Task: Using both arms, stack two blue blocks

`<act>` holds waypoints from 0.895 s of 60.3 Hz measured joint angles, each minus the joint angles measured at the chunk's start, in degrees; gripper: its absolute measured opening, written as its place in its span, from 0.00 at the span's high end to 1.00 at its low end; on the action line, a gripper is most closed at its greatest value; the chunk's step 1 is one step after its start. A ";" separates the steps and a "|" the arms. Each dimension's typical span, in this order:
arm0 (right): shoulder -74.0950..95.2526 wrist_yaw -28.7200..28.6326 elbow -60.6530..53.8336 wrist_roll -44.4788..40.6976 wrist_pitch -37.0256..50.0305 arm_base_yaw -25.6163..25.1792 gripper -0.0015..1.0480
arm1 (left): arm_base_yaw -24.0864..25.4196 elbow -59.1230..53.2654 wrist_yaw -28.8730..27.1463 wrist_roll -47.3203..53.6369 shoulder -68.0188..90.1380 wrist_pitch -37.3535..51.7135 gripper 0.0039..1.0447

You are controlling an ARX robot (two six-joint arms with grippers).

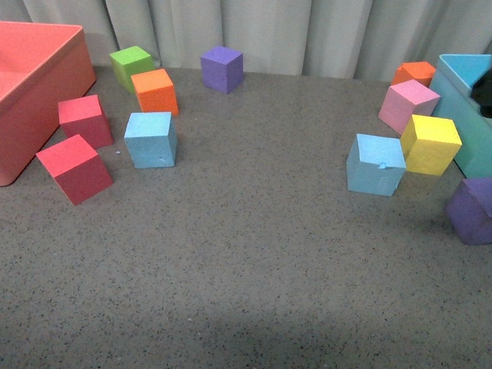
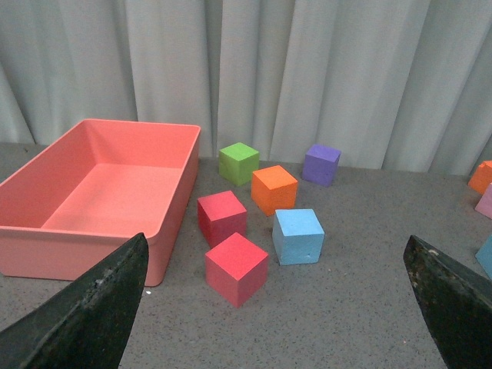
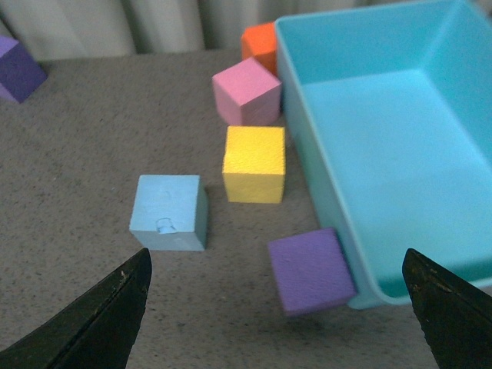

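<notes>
One light blue block (image 1: 151, 138) sits on the grey table at the left, among red and orange cubes; it also shows in the left wrist view (image 2: 298, 235). The other blue block (image 1: 375, 164), with a small notch on a face, sits at the right beside a yellow cube; it also shows in the right wrist view (image 3: 170, 211). Only a bit of my right gripper shows in the front view, at the right edge. My left gripper (image 2: 280, 307) is open and empty, above the table short of its block. My right gripper (image 3: 277, 307) is open and empty, short of the notched block.
A red bin (image 1: 31, 92) stands at the far left, a turquoise bin (image 1: 469, 123) at the far right. Two red cubes (image 1: 75, 167), an orange cube (image 1: 155, 91), a green cube (image 1: 131, 65) and a purple cube (image 1: 222, 68) lie left; pink (image 1: 407, 104), yellow (image 1: 430, 144), orange and purple cubes (image 1: 471, 209) lie right.
</notes>
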 joint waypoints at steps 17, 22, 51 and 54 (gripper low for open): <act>19.30 -1.64 17.81 1.38 -11.17 2.29 0.09 | 0.00 0.00 0.00 0.00 0.00 0.00 0.06; 23.19 -2.62 21.46 2.10 -13.14 3.06 0.09 | 0.00 0.00 0.00 0.00 0.00 0.00 0.06; 36.35 -1.27 36.63 4.11 -27.32 4.87 0.09 | 0.00 0.00 0.00 0.00 0.00 0.00 0.06; 37.29 -0.72 37.48 4.09 -28.02 4.83 0.09 | 0.00 0.00 -0.02 0.00 0.00 0.00 0.06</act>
